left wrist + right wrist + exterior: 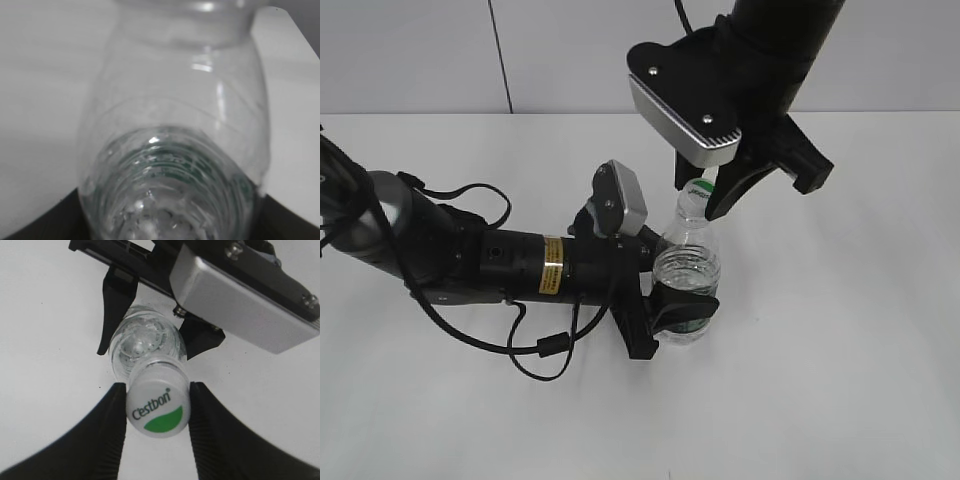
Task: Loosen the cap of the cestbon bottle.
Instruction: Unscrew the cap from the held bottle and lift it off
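Note:
The cestbon bottle (687,262) stands upright on the white table, clear and ribbed with a dark green label band. My left gripper (680,305) is shut on its lower body from the left; the bottle (175,125) fills the left wrist view, with dark fingers at both bottom corners. The white cap (158,407), with a green half-circle and "Cestbon" lettering, is on the neck. My right gripper (157,387) comes from above, and its two black fingers press both sides of the cap. In the exterior view the cap (697,188) is partly hidden by the right gripper (703,200).
The white table (820,380) stretches all round the bottle. A black cable (535,350) loops on the table below the left arm. A pale wall rises behind the table's far edge.

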You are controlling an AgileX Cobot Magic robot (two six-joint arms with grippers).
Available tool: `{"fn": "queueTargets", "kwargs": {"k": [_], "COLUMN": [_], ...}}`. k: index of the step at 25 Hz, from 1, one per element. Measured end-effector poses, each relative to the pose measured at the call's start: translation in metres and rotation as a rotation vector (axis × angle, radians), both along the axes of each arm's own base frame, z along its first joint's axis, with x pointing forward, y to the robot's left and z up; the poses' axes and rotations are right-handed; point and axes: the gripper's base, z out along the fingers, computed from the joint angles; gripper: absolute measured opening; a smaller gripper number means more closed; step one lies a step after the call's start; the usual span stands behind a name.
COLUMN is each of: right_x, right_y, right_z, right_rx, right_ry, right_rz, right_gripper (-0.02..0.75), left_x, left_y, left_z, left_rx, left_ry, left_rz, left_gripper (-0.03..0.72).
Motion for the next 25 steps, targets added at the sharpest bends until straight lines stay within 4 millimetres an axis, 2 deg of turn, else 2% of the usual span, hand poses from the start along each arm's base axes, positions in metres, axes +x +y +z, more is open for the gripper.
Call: {"fn": "queueTargets", "kwargs": {"k": [6, 15, 20, 25], "right_x": [-0.002, -0.017, -0.020, -0.021], "right_y": [-0.002, -0.012, -0.011, -0.011], "right_z": [0.007, 0.045, 0.050, 0.051], "right_rx": [0.006, 0.073, 0.124, 0.173], "right_ry": [-0.021, -0.071, 0.013, 0.166], "right_rz": [0.012, -0.105, -0.338, -0.779], "right_gripper": [0.293, 0.293, 0.293, 0.293], "left_x": [0.000, 0.000, 0.000, 0.002], "left_y": [0.000, 0.000, 0.000, 0.002], "left_z": [0.000, 0.000, 0.000, 0.000], "left_rx": [0.000, 0.000, 0.000, -0.004], "left_ry": [0.000, 0.000, 0.000, 0.001], "left_rz": [0.001, 0.000, 0.000, 0.007], "left_gripper": [0.406, 0.406, 0.406, 0.406]}}
